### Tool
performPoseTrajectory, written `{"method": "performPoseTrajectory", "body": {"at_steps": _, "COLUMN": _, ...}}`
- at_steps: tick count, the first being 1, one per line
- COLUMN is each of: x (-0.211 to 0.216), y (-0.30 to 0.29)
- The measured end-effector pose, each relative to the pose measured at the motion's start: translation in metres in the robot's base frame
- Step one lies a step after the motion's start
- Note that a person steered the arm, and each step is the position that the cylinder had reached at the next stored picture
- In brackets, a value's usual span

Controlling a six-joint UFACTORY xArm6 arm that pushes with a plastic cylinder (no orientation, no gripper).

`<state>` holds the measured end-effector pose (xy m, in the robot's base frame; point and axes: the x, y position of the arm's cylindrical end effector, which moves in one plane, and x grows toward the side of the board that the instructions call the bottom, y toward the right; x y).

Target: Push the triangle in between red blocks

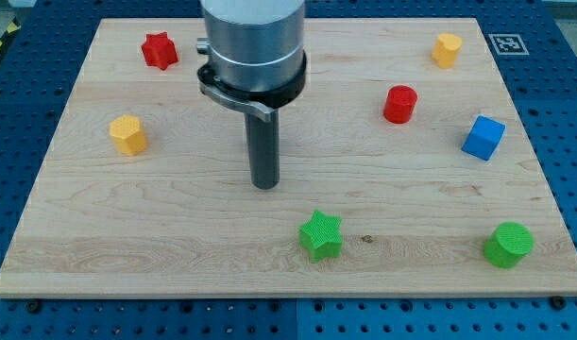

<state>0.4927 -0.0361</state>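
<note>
My tip (pixel 264 185) rests on the wooden board (pixel 175 236) near its middle, apart from every block. A red star block (pixel 159 49) lies at the view's top left. A red cylinder block (pixel 399 104) lies to the right of the tip. No triangle block shows in this view; the arm's silver body (pixel 253 42) hides part of the board at the top centre. The green star block (pixel 321 235) is the nearest block, below and to the right of the tip.
A yellow hexagon-like block (pixel 128 134) lies at the left. A yellow block (pixel 447 49) lies at the top right. A blue cube (pixel 483 138) lies at the right edge. A green cylinder block (pixel 508 245) lies at the bottom right.
</note>
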Motion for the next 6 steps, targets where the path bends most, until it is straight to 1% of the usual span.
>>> {"method": "performPoseTrajectory", "body": {"at_steps": 1, "x": -0.050, "y": 0.006}}
{"method": "performPoseTrajectory", "body": {"at_steps": 2, "x": -0.086, "y": 0.028}}
{"method": "performPoseTrajectory", "body": {"at_steps": 3, "x": -0.061, "y": 0.030}}
{"method": "performPoseTrajectory", "body": {"at_steps": 4, "x": -0.040, "y": 0.006}}
{"method": "performPoseTrajectory", "body": {"at_steps": 5, "x": -0.075, "y": -0.002}}
{"method": "performPoseTrajectory", "body": {"at_steps": 6, "x": -0.131, "y": 0.024}}
